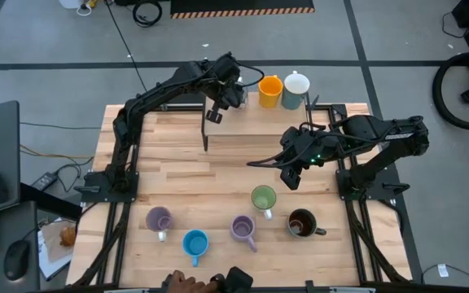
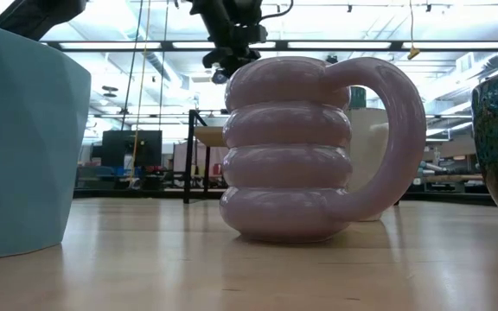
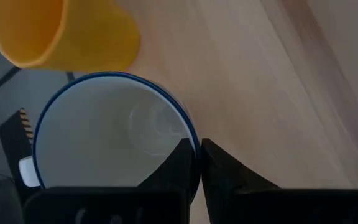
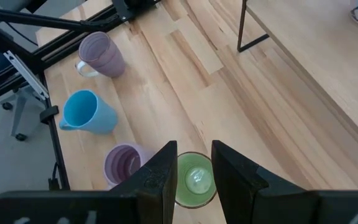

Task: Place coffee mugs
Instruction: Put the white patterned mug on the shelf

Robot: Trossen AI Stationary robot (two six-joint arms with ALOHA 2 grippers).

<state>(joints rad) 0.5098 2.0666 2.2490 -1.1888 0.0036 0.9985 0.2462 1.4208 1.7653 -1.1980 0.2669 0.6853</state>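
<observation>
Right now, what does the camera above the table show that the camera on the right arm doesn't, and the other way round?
Only the overhead view shows the orange mug, the white mug, the brown mug and both arms. Only the right wrist view shows the right tool close up, its fingers apart above the green mug. Both show the green, blue and two purple mugs.

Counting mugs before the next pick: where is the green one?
High view: the green mug stands right of centre, between a purple mug and the brown mug.
</observation>
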